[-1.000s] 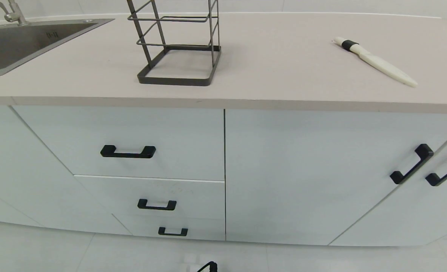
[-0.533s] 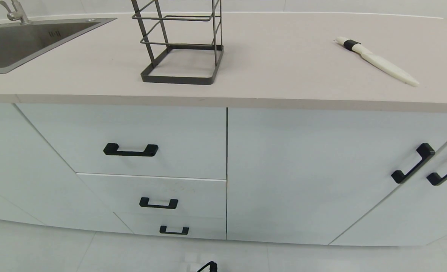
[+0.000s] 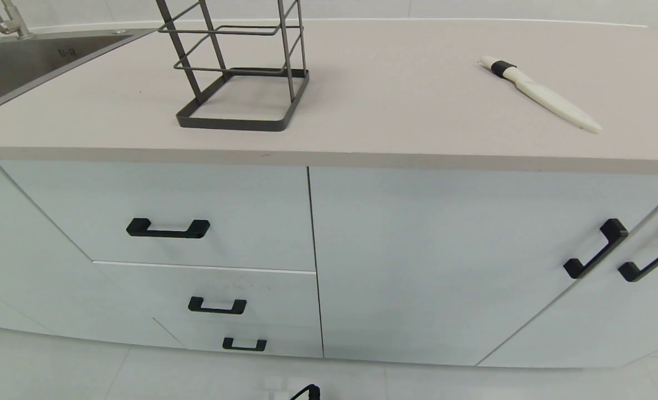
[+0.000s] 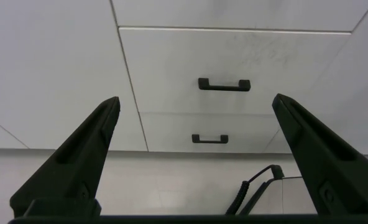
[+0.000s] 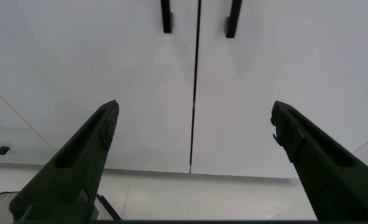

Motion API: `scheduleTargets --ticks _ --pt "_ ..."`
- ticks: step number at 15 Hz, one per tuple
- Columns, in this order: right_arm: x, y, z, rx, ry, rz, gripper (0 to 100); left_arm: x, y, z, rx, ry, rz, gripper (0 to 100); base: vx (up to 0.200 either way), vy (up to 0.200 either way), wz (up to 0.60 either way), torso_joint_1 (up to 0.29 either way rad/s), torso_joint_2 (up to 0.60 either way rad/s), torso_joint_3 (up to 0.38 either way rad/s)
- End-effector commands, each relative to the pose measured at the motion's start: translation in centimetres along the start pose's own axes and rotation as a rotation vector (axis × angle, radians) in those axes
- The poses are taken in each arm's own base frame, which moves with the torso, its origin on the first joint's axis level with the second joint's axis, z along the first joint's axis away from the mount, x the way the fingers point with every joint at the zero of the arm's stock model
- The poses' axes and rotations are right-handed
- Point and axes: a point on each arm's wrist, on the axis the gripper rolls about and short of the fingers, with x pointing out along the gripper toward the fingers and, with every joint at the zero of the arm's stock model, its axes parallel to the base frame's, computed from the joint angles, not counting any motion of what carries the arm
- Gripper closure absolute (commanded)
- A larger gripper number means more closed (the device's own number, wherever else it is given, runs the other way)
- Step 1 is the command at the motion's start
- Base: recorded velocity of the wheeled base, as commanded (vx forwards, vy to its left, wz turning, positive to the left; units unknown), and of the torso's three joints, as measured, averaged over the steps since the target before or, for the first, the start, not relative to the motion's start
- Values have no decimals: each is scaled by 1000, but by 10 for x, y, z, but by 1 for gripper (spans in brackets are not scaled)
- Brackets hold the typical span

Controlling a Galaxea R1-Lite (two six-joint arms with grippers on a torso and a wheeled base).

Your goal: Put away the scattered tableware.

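A white utensil with a black band [image 3: 540, 94] lies on the counter [image 3: 395, 100] at the right. A dark wire rack [image 3: 234, 72] stands toward the counter's left, with nothing in it. My left gripper [image 4: 196, 102] is open, low in front of the lower drawers [image 4: 234, 68]. My right gripper [image 5: 196, 109] is open too, facing the seam between two cabinet doors [image 5: 196, 93].
A steel sink [image 3: 23, 61] with a tap [image 3: 6, 19] is set into the counter at the far left. Below are several drawers with black handles [image 3: 168, 228] and cabinet doors with black handles [image 3: 596, 248]. A black cable [image 4: 252, 186] lies on the floor.
The head camera has shifted, so the whole scene slid left and slightly down in the picture. The utensil and rack keep their places on the counter.
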Motion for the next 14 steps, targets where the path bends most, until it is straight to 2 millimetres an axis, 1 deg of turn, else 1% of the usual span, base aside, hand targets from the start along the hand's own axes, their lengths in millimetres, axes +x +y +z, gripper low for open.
scheduleTargets --ticks 1,4,14 --pt "0 0 0 0 0 0 0 0 0 0 0 2 -1 0 200 0 0 12 2 2" --pt "0 0 0 0 0 0 0 0 0 0 -2 2 -1 0 200 0 0 -1 5 2" --pt "0 0 0 0 0 0 0 0 0 0 -5 1 3 0 0 0 0 0 0 0"
